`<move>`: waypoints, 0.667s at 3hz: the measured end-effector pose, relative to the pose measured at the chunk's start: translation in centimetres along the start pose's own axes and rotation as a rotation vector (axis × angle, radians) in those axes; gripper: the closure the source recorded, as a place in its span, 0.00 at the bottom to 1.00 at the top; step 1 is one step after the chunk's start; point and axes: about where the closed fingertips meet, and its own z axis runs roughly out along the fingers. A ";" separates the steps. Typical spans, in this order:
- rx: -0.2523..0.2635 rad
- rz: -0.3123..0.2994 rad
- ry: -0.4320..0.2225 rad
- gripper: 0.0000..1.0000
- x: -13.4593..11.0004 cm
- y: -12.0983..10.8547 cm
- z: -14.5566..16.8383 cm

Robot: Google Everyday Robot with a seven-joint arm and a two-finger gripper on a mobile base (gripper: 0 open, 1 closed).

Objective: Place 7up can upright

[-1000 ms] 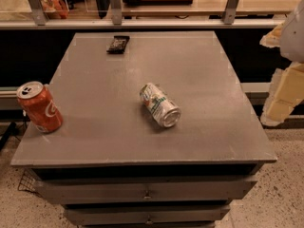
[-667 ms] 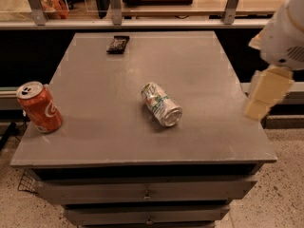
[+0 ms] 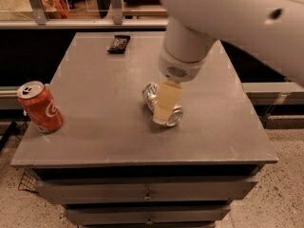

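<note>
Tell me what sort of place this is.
Probably an office break area or lab: a grey drawer cabinet, speckled floor, an orange-red soda can. The pincer is above the lying 7up can.

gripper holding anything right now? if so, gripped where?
Cannot tell. The gripper is over the 7up can, which lies on its side on the table. Whether it has actually clamped the can isn't visible.
</note>
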 end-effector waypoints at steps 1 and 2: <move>-0.002 0.060 0.005 0.00 -4.9 0.3 2.2; 0.008 0.261 0.009 0.00 -7.1 -1.2 3.4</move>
